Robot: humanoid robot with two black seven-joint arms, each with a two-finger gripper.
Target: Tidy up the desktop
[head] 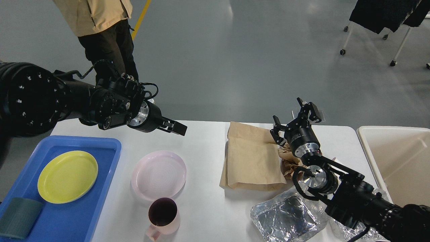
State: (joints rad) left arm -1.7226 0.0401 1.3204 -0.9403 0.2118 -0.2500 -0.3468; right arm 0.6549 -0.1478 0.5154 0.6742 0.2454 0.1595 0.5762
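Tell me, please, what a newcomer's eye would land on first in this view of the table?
Probably the yellow plate in the blue tray at the desktop's left, beside a pink plate and pink mug. Then the brown paper bag mid-table, crumpled foil below it, with the open right gripper raised at its edge.

Bright even overhead light, soft shadows, floor (252,50) glare, sharp focus.
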